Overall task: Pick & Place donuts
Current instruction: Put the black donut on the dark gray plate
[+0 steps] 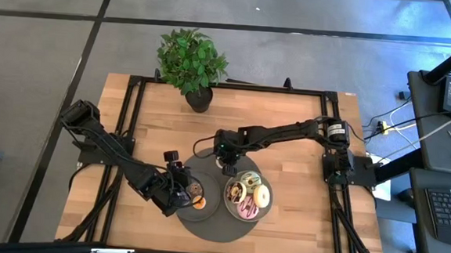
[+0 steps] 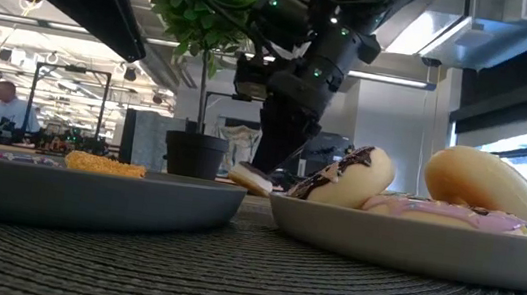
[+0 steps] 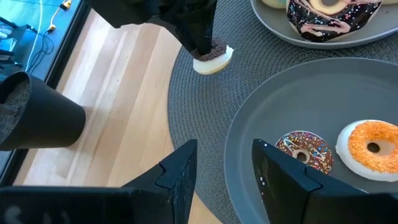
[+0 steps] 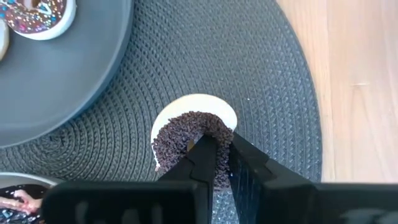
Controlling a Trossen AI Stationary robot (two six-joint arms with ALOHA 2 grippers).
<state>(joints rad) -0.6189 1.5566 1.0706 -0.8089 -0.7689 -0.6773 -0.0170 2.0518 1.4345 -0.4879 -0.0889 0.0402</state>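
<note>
Donuts are seen on two grey plates on a round woven mat [image 1: 227, 229]: an orange-iced mini [image 3: 372, 148] and a brown sprinkled mini [image 3: 305, 149] on the left plate [image 3: 280, 106], by which the left gripper [image 3: 224, 171] is held with fingers spread, and larger chocolate [image 2: 345, 178], pink [image 2: 457, 214] and cream [image 2: 486, 185] rings on the right plate [image 2: 413, 244]. Farther back, a dark-brown crumb-topped mini [image 4: 189, 140] with a cream base is held tilted just above the mat, its rim pinched between the narrowly set fingers of the right gripper [image 4: 221, 163]. Beyond, a potted plant [image 1: 190, 65] is seen on the table [image 1: 288, 130].
</note>
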